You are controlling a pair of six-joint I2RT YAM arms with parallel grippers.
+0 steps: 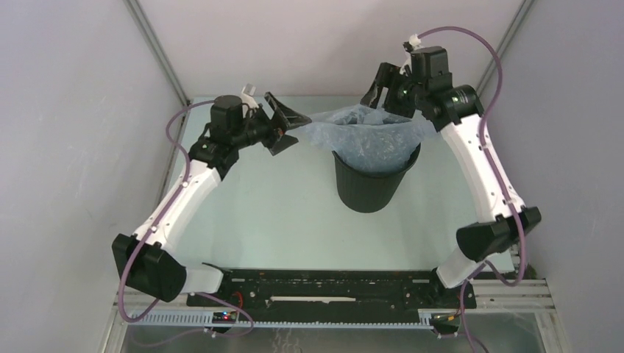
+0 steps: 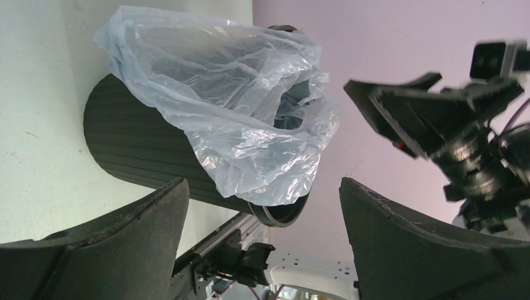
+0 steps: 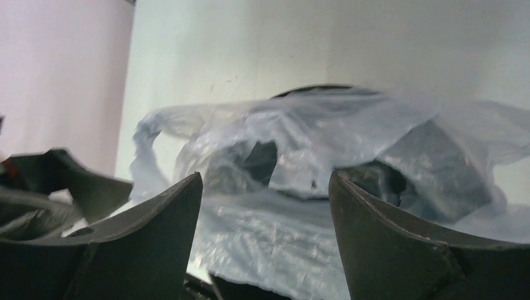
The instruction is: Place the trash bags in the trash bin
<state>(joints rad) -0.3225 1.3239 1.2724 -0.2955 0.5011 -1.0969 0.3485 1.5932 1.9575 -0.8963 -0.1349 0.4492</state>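
Fingers of the left gripper stand spread wide with nothing between them, their dark curved pads framing the trash bin and the trash bag beyond. The right gripper is likewise wide open and holds nothing, its two fingers pointing at the crumpled film of the bag, with the dark rim of the bin showing just above the plastic.

From overhead, the left gripper sits just left of the bin, turned on its side. The bag's left corner is drawn out in a point up to the tip of its farther finger; whether film and finger touch cannot be told. The right gripper hangs above and behind the bin's far right side.

The pale blue, translucent bag lies over the mouth of the black ribbed bin. Part of it sags inside, while the wrinkled edges spill outward over the flared rim on both sides, and the right edge runs under the right arm's wrist. Through gaps in the film, the wrist views show the dark interior of the bin.

The bin stands upright on the pale table, toward the far side and between the two grippers
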